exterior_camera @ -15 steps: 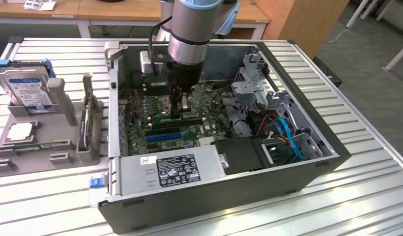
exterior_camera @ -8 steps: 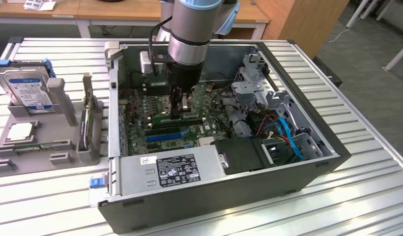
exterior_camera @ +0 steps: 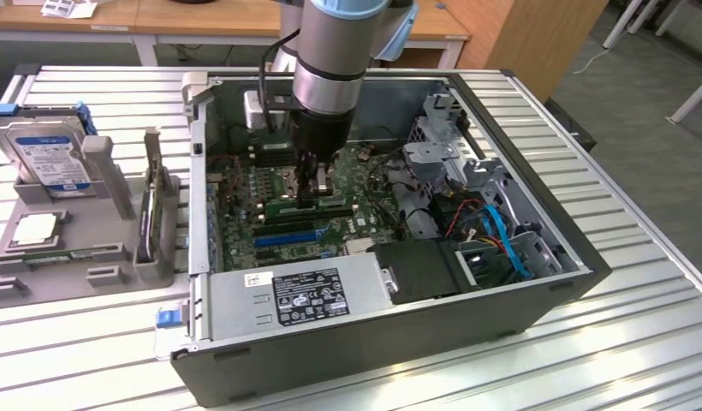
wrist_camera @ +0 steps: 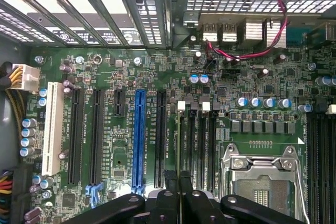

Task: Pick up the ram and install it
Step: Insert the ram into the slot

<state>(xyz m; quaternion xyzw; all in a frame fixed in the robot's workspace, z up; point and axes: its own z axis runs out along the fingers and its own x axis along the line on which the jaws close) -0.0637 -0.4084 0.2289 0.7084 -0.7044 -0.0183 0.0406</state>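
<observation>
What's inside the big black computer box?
A green circuit board with blue slots, a silver labelled power box, and blue cables. The robot's arm and shut tool cover the board's middle, so what lies beneath them is hidden.

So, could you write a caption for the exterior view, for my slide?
Gripper shut on the ram inside the open computer case, just above the motherboard.

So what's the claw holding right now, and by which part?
The ram, pinched mid-length on its top edge by the shut claw.
</observation>
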